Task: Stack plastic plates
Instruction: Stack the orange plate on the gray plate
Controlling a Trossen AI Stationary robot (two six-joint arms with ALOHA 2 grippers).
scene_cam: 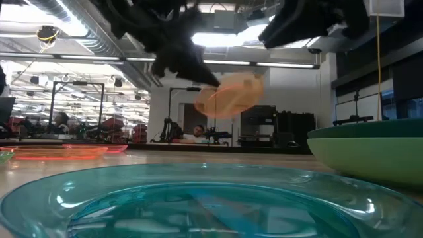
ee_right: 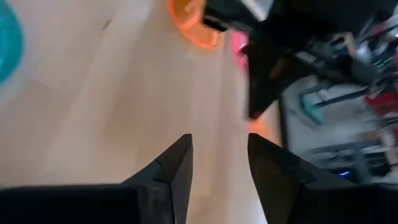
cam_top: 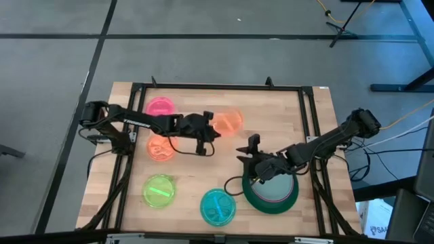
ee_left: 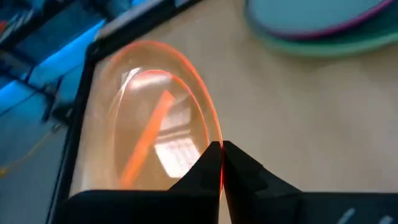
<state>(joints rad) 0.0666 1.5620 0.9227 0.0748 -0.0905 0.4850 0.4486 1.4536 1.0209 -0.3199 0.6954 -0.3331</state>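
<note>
My left gripper (cam_top: 211,130) is over the table's middle, shut on a small translucent orange plate (cam_top: 229,120), which hangs tilted in the air in the low view (scene_cam: 228,96). My right gripper (cam_top: 249,150) hovers open just left of the stack of large plates (cam_top: 271,193), a dark green plate with a grey-blue one on top. In its wrist view the open fingers (ee_right: 219,158) point at bare wood, with the orange plate (ee_right: 193,22) farther off. The stack rests flat on the table. My left gripper (ee_left: 221,163) pinches the orange plate's rim (ee_left: 214,140) between its two fingers, at the edge nearest the arm. The fingers slant down from the table's left. The plate is lifted clear of the table and tilted, extending beyond the fingertips.
Small translucent plates lie flat on the table's left half: pink (cam_top: 161,107), a second orange one (cam_top: 161,148) under the left arm, yellow-green (cam_top: 159,191) and cyan (cam_top: 218,207) near the front edge. A black frame (cam_top: 217,86) borders the table. Bare wood shows at the far right.
</note>
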